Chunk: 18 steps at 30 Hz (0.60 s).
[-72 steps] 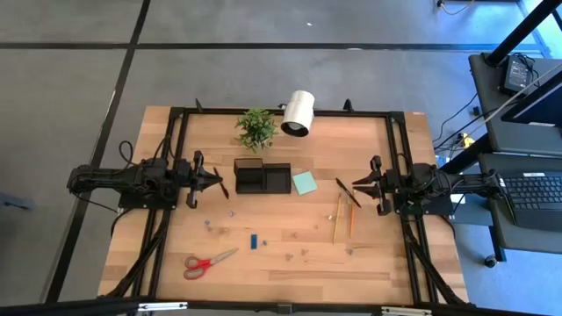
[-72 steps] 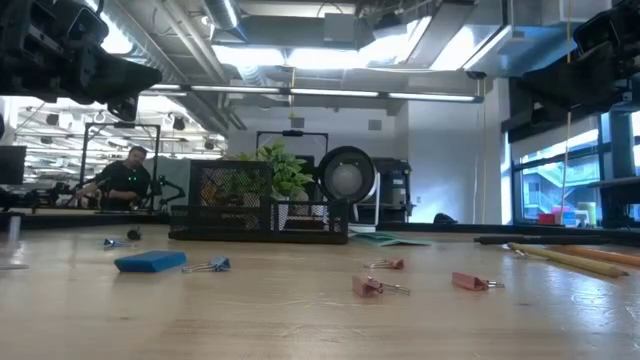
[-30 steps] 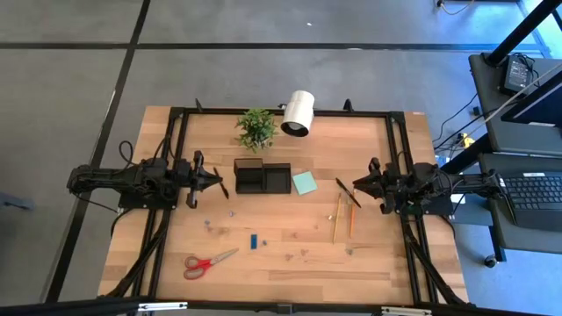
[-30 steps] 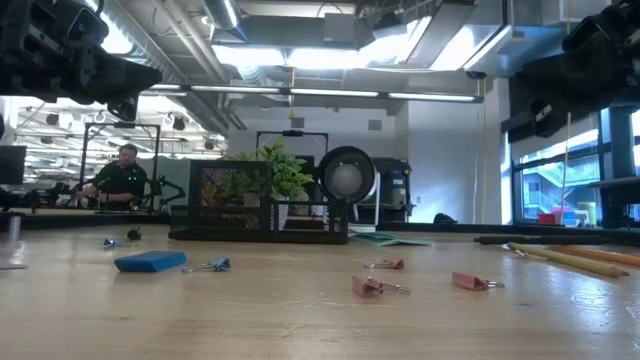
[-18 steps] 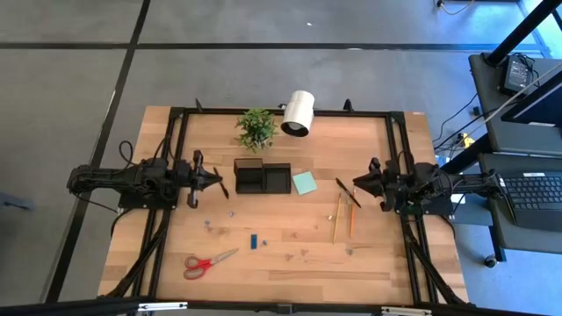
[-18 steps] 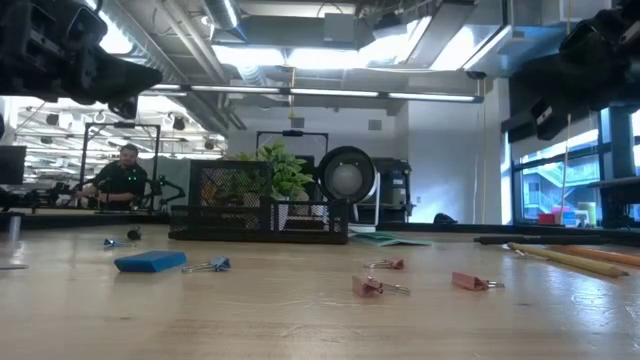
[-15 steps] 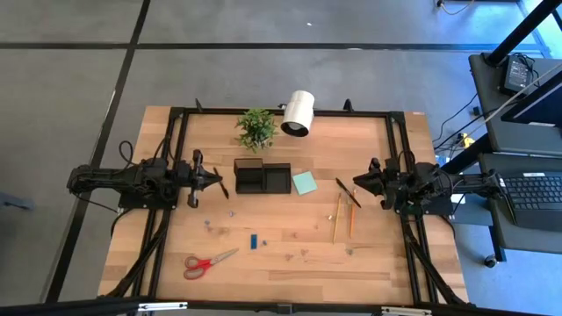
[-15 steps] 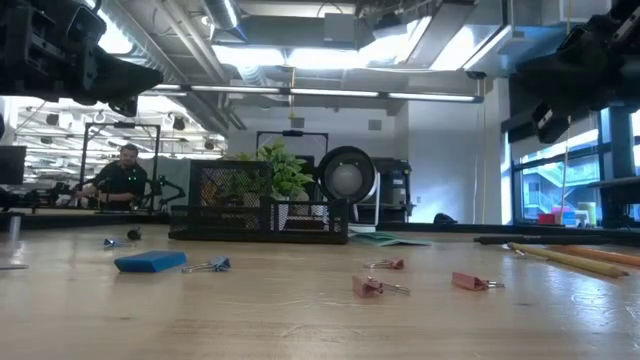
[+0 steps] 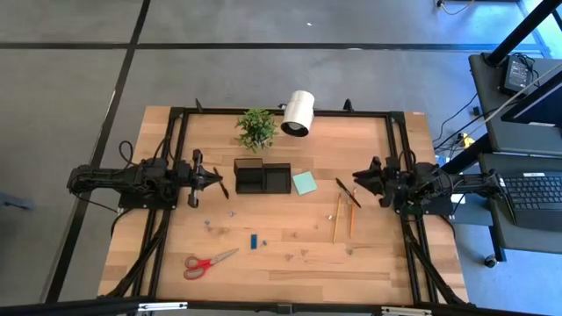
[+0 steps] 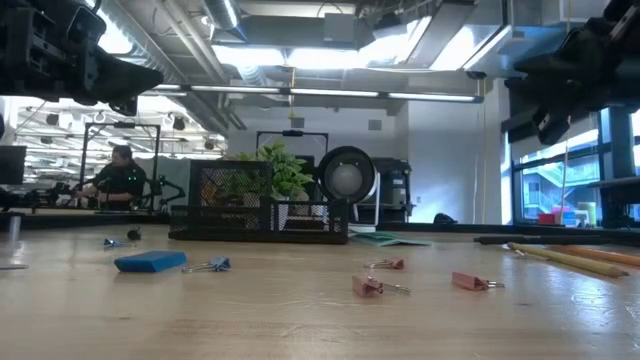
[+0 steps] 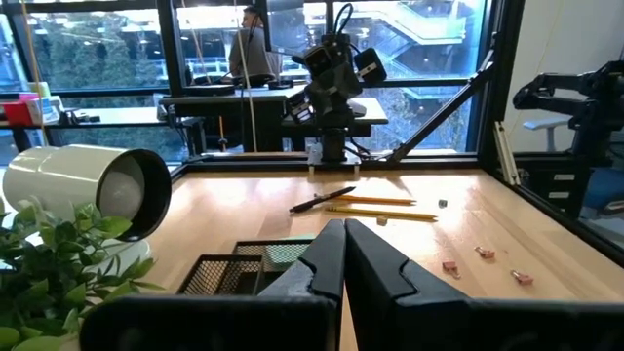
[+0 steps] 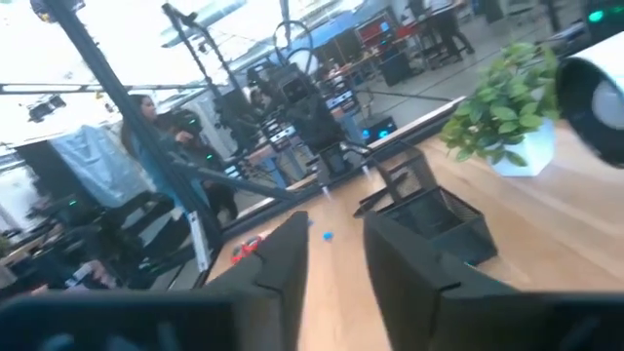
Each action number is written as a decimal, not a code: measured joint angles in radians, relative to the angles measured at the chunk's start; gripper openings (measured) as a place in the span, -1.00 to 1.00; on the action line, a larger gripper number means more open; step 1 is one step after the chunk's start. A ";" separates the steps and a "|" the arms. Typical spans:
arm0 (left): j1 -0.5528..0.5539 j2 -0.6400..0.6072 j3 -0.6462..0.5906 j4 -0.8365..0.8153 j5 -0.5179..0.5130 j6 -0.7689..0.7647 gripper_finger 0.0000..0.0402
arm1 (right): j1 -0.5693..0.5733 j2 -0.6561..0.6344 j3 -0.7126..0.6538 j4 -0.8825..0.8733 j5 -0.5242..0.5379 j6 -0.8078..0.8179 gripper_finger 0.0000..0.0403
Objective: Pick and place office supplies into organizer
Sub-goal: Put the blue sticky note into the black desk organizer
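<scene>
The organizer (image 9: pixel 262 177), a small black mesh tray with two compartments, is sitting upright near the middle of the table, its taller compartment on the left; nothing is showing inside it from above. The pale teal note pad (image 9: pixel 305 183) is lying flat just beside the tray's right end. The dark pen (image 9: pixel 345 190) is lying at a slant right of the pad, and two wooden pencils (image 9: pixel 336 218) are lying nearly parallel below it. The small blue piece (image 9: pixel 254 240) is resting below the tray. The red-handled scissors (image 9: pixel 208 262) are lying closed near the front left. Tiny clips (image 10: pixel 378 286) are lying scattered along the front
</scene>
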 joint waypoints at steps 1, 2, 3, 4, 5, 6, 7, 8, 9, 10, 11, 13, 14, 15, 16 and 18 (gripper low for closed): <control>0.000 0.000 0.000 0.000 0.000 0.000 -0.98 | 0.000 0.000 0.000 0.000 0.016 0.000 -0.29; 0.000 0.000 0.000 0.000 0.000 0.000 -0.98 | 0.000 0.000 0.000 0.000 0.032 0.000 -0.21; 0.000 0.000 0.000 0.000 0.000 0.000 -0.98 | 0.000 0.000 0.000 0.000 0.045 0.002 -0.15; 0.000 0.000 0.000 0.000 0.000 0.000 -0.98 | 0.000 0.000 0.000 0.000 0.057 0.004 -0.08; 0.000 0.000 0.000 0.000 0.000 0.000 -0.98 | 0.000 0.000 0.000 0.001 0.065 0.003 -0.02; 0.000 0.000 0.000 0.000 0.000 0.000 -0.98 | 0.000 0.000 0.000 0.006 0.067 0.000 0.03; 0.000 0.000 0.000 0.000 0.000 -0.001 -0.98 | 0.000 0.000 0.000 0.019 0.066 0.000 0.07; 0.000 0.000 0.000 0.000 0.000 -0.006 -0.98 | 0.000 0.000 0.000 0.040 0.067 0.000 0.11; 0.000 0.000 0.000 0.000 0.000 -0.015 -0.98 | 0.000 0.000 0.000 0.068 0.067 0.000 0.14; 0.000 0.000 0.000 0.000 0.000 -0.025 -0.98 | 0.000 0.000 0.000 0.102 0.066 0.000 0.16; 0.000 0.000 0.000 0.000 0.000 -0.036 -0.98 | 0.000 0.000 0.000 0.141 0.066 -0.003 0.18; 0.000 0.000 0.000 0.000 0.000 -0.052 -0.98 | 0.000 0.000 0.000 0.214 0.067 -0.019 0.20; 0.000 0.000 0.000 0.000 0.000 -0.057 -0.98 | 0.000 0.000 0.000 0.247 0.066 -0.027 0.20; 0.000 0.000 0.000 0.000 0.000 -0.060 -0.98 | 0.000 0.000 0.000 0.276 0.066 -0.038 0.20; 0.000 0.000 0.000 0.000 0.000 -0.060 -0.98 | 0.000 0.000 0.001 0.300 0.067 -0.054 0.20; 0.000 0.000 0.000 0.000 0.000 -0.060 -0.98 | 0.000 0.011 0.018 0.290 0.075 -0.080 0.17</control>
